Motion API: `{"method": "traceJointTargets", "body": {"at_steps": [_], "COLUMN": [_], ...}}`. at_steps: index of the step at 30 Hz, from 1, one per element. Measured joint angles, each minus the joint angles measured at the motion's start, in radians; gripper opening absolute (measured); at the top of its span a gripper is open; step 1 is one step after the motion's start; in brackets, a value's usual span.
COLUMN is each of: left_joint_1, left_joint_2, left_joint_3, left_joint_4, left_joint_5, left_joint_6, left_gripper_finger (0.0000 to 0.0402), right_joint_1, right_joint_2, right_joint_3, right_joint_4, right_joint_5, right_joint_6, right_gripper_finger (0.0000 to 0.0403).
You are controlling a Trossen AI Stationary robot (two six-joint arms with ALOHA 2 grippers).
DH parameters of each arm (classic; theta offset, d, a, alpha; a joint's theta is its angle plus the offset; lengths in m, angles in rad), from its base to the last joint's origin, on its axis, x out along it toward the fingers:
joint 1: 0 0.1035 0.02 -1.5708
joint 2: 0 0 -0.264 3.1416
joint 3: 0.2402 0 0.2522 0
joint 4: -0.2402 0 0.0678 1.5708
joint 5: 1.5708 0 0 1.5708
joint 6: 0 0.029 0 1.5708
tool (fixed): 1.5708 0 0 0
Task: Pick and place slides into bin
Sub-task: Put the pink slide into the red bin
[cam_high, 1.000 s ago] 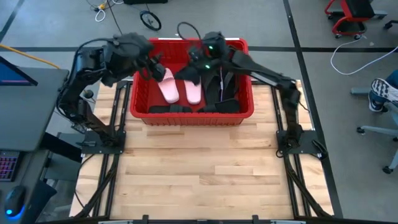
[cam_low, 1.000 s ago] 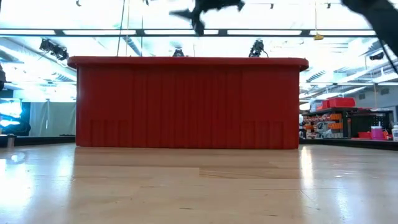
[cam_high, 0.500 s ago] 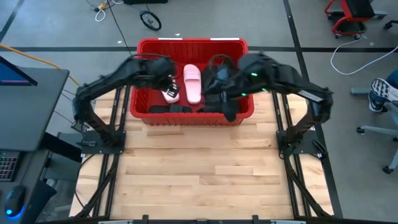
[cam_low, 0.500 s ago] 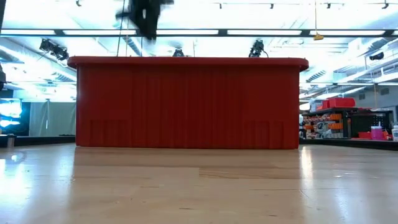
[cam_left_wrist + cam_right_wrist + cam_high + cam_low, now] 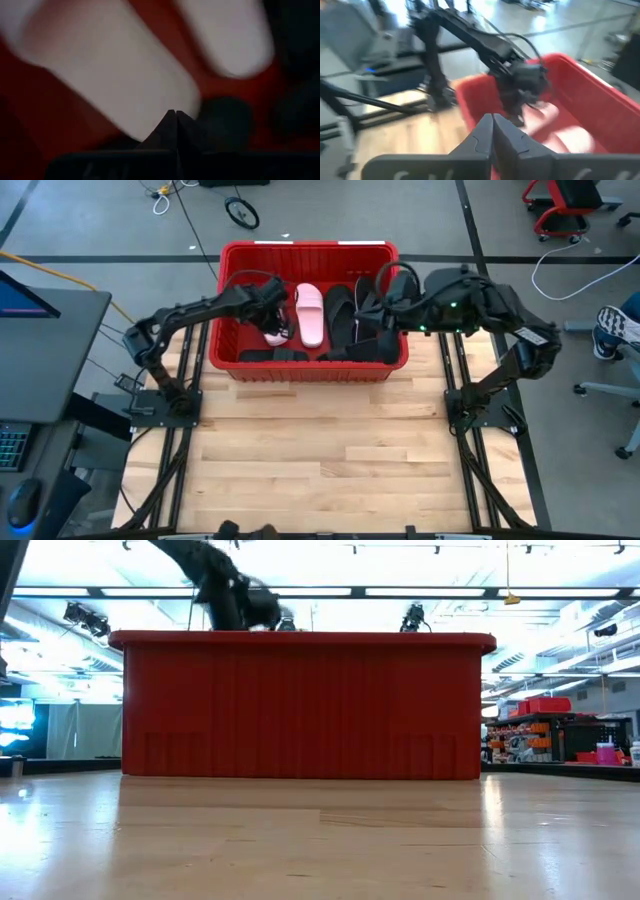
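Observation:
The red bin point(image 5: 232, 250) stands at the far middle of the table. Two pale pink slides point(image 5: 311, 316) point(image 5: 276, 334) lie side by side on its floor, with black slides point(image 5: 341, 315) point(image 5: 276, 357) point(image 5: 368, 345) around them. My left gripper point(image 5: 275, 318) hangs shut just over the left pink slide point(image 5: 115, 75), below the bin's rim point(image 5: 250, 610), with nothing between its fingers. Over the bin's right part my right gripper point(image 5: 373, 308) is shut and empty point(image 5: 492, 119), pointing toward the left arm point(image 5: 520, 75).
The near half of the wooden table point(image 5: 320, 470) is bare board. The arms' black frames point(image 5: 165, 405) point(image 5: 480, 410) stand at the table's left and right sides. A monitor and desk point(image 5: 40, 310) sit off the left edge.
Both grippers have shut on nothing. My left gripper has swung from the bin's far left corner toward the near side and down over the pink slides. My right gripper has drawn back from the bin's far middle toward the table's right edge.

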Motion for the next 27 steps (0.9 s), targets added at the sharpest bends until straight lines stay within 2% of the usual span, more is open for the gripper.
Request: {"method": "traceJointTargets", "body": {"at_steps": [5, 12, 16, 18, 20, 22, 27], "left_joint_1": [0.075, 0.205, 0.269, 0.295, 0.308, 0.303, 0.280], "left_joint_2": [0.053, 0.095, 0.095, 0.095, 0.094, 0.094, 0.106], "left_joint_3": [-0.022, 0.000, 0.000, 0.001, 0.001, 0.001, 0.000], "left_joint_4": [0.069, 0.133, 0.156, 0.165, 0.162, 0.156, 0.154], "left_joint_5": [-0.045, -0.045, -0.030, 0.014, 0.083, 0.101, 0.005], "left_joint_6": [0.058, 0.101, 0.126, 0.123, 0.128, 0.152, 0.158], "left_gripper_finger": [0.0005, 0.0004, 0.0003, 0.0003, 0.0003, 0.0002, 0.0002], "right_joint_1": [-0.001, -0.016, -0.023, -0.031, -0.038, -0.048, -0.077], "right_joint_2": [0.021, 0.033, 0.033, 0.033, 0.033, 0.033, 0.033], "right_joint_3": [-0.004, -0.005, -0.005, -0.005, -0.005, -0.005, -0.005], "right_joint_4": [-0.046, -0.049, -0.049, -0.048, -0.048, -0.046, -0.046], "right_joint_5": [0.081, 0.092, 0.093, 0.092, 0.092, 0.093, 0.093], "right_joint_6": [0.002, 0.006, 0.007, 0.007, 0.009, 0.009, 0.011], "right_gripper_finger": [0.0005, 0.0008, 0.0004, 0.0006, 0.0009, 0.0009, 0.0004]}}
